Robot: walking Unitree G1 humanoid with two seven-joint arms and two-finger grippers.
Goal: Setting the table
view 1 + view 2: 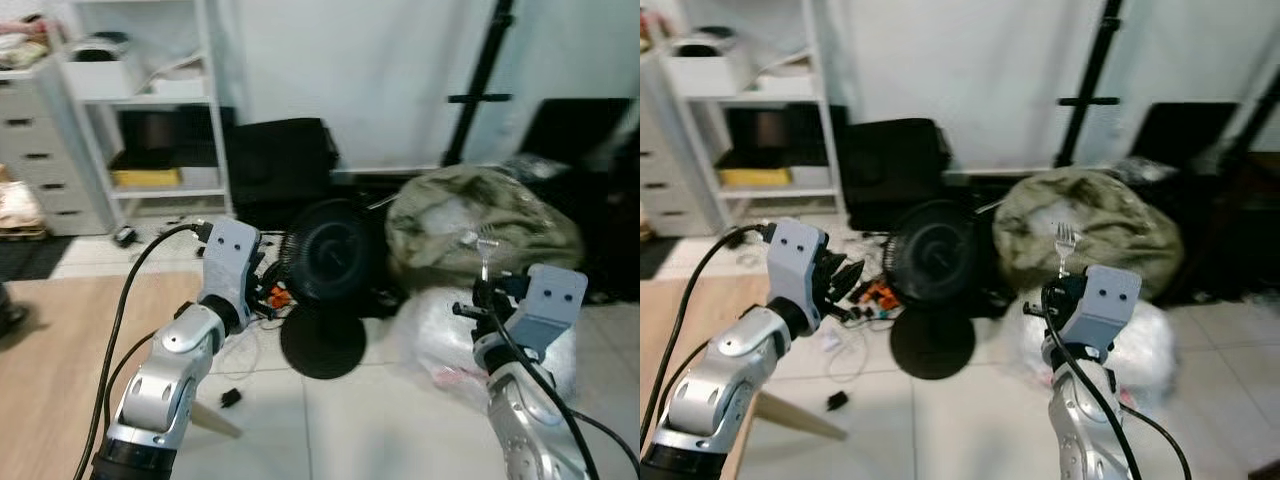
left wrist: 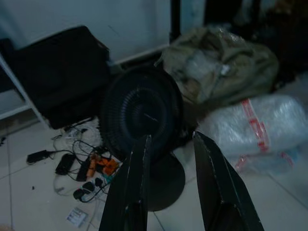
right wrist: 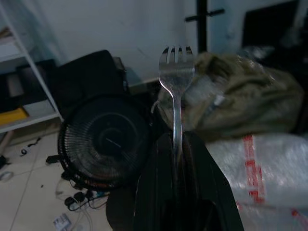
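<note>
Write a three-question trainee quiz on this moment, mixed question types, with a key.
1. True or false: the right gripper is shut on a fork held tines up.
2. The left gripper is: A) open, holding nothing B) shut on a spoon C) shut on a cable.
3. Fill in: the black ____ stands on the floor ahead, beside the olive bag.

Key: 1 true; 2 A; 3 fan.

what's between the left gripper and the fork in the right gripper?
In the left eye view, the black floor fan stands on the tiles between the left gripper and the fork, which is held upright in the right gripper.
</note>
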